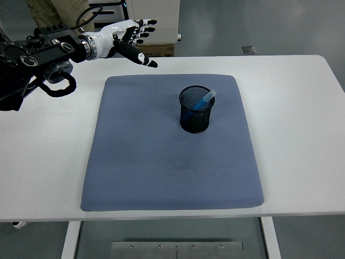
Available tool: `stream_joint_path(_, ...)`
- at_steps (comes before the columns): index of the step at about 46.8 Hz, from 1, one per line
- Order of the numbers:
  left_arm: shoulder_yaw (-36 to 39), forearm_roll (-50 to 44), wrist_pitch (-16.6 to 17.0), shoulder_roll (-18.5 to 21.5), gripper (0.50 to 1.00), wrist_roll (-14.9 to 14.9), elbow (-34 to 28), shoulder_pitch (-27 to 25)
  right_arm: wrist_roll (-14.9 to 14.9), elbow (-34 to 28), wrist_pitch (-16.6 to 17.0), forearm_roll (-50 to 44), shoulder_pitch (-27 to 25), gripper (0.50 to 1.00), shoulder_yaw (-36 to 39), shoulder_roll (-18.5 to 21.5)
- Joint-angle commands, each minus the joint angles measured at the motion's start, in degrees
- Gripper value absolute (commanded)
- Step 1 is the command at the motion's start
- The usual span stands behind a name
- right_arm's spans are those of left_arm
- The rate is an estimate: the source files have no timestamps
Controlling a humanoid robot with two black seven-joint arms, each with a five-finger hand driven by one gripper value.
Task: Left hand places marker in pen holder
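Marker: blue, leaning inside the black mesh pen holder, cap end past the rim. Holder: upright on the blue mat, white table. My left hand: released, fingers spread, empty, above the table's far-left edge, well apart from the holder.

place: lab | cues: white table, grey floor, white cabinet
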Motion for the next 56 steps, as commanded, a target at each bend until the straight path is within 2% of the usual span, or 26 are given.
stream_joint_path(1, -2.83, -1.70, 0.32, 2.11, 1.000, -0.07, -0.01, 3.04, 0.01, 0.04, 0.01, 0.00, -0.08, 1.000, 0.00, 0.00)
stream_joint_path(7, -11.08, -1.53, -0.03, 7.39, 1.000, -0.24, -0.01, 8.49, 0.01, 0.04, 0.01, 0.00, 0.01, 1.000, 0.00, 0.00)
stream_joint_path(19, -29.81, -1.53, -0.30, 10.12, 1.000, -0.24, -0.01, 19.22, 0.01, 0.04, 0.01, 0.00, 0.01, 1.000, 0.00, 0.00)
stream_joint_path(34, -37.02, -1.88, -0.30, 10.91, 1.000, -0.24, 0.07, 28.62, 0.01, -0.05, 0.01, 0.00, 0.01, 1.000, 0.00, 0.00)
stream_joint_path(38, -40.44, -1.88, -0.39, 12.75, 1.000, -0.24, -0.01, 31.17, 0.01, 0.04, 0.01, 0.00, 0.01, 1.000, 0.00, 0.00)
stream_joint_path(47, -46.08, -1.88, -5.66, 15.57, 1.000, -0.24, -0.01, 34.69, 0.01, -0.05, 0.01, 0.00, 0.01, 1.000, 0.00, 0.00)
stream_joint_path(53, -46.78, -1.96, -6.19, 15.57, 1.000, -0.59, 0.07, 35.83, 0.01, 0.04, 0.01, 0.00, 0.01, 1.000, 0.00, 0.00)
stream_joint_path(56, -47.74, -1.88, -6.27, 15.65, 1.000, -2.43, 0.07, 37.24, 0.01, -0.05, -0.34, 0.00, 0.01, 1.000, -0.09, 0.00)
